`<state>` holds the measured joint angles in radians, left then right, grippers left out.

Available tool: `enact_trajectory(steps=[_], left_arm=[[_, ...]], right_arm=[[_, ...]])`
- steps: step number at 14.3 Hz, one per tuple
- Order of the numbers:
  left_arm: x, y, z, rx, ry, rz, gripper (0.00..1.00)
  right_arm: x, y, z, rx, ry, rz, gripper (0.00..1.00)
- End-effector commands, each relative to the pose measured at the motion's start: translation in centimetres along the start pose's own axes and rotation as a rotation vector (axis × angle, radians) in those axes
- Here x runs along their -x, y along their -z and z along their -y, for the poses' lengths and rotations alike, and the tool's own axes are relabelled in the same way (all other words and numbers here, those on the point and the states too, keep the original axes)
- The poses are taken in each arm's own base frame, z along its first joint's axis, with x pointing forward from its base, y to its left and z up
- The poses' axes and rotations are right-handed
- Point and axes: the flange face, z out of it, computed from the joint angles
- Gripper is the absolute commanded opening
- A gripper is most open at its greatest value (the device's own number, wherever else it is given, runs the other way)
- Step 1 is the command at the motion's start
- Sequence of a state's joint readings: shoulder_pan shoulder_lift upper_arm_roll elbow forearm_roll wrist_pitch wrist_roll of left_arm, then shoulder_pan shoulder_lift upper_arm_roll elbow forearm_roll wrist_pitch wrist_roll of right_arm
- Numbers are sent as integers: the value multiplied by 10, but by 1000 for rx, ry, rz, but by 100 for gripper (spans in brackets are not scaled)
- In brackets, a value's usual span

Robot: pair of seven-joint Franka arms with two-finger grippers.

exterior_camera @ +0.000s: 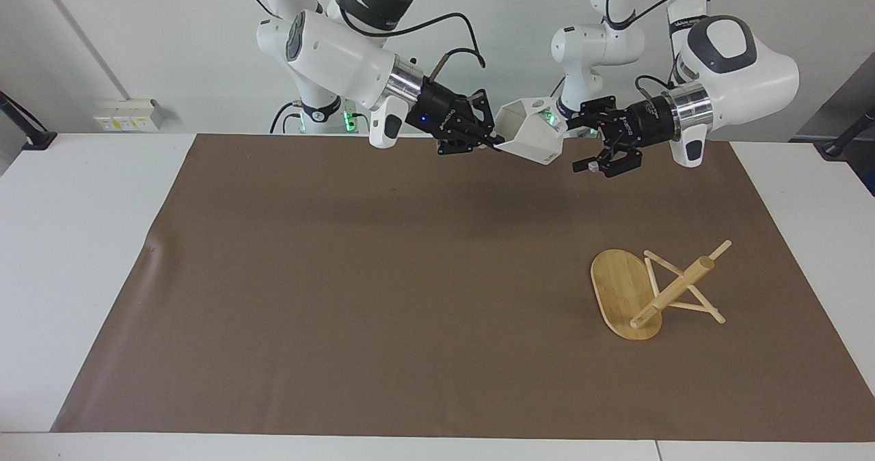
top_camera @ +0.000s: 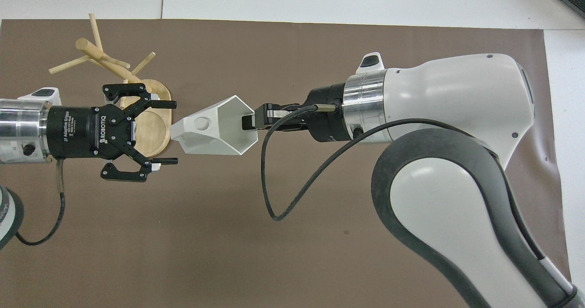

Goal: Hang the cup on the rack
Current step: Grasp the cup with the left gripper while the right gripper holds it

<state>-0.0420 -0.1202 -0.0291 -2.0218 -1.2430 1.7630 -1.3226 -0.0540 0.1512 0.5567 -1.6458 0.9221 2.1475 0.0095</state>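
Observation:
The white faceted cup (exterior_camera: 530, 134) (top_camera: 212, 132) hangs on its side in the air over the mat. My right gripper (exterior_camera: 493, 143) (top_camera: 249, 120) is shut on the cup's rim wall. The cup's narrow bottom points at my left gripper (exterior_camera: 575, 145) (top_camera: 174, 132), which is open, its two fingers level with that bottom end, one on each side. Whether they touch it I cannot tell. The bamboo rack (exterior_camera: 621, 286) (top_camera: 98, 54) stands upright on the mat toward the left arm's end, post and pegs rising from its oval base.
A brown mat (exterior_camera: 342, 276) (top_camera: 228, 253) covers most of the white table (exterior_camera: 82, 228). A wall socket box (exterior_camera: 126, 113) sits by the table's edge at the right arm's end. In the overhead view my left gripper partly covers the rack's base.

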Motion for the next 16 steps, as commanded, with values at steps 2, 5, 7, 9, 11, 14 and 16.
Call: enact_trajectory(steps=[2,5,7,9,11,14,16], left_arm=[[10,-16,8,15,11,5,100],[14,-21,8,17,16,11,100],[16,-21,10,20,17,10,100],[16,-20,10,22,18,10,100],[16,-21,10,21,15,8,100],[15,-22,10,19,16,5,100],[16,-22,11,16,13,3,79]], right_arm=[[-1,-4,8,-24,-13,-26,0],[-1,-4,8,-23,-12,-26,0],[-1,-5,7,-23,-13,-25,0],[-1,-5,7,-23,-13,-25,0],[-1,-5,7,-23,-13,-25,0],[-1,-5,7,-23,-13,-25,0],[-1,-5,8,-23,-12,-24,0]])
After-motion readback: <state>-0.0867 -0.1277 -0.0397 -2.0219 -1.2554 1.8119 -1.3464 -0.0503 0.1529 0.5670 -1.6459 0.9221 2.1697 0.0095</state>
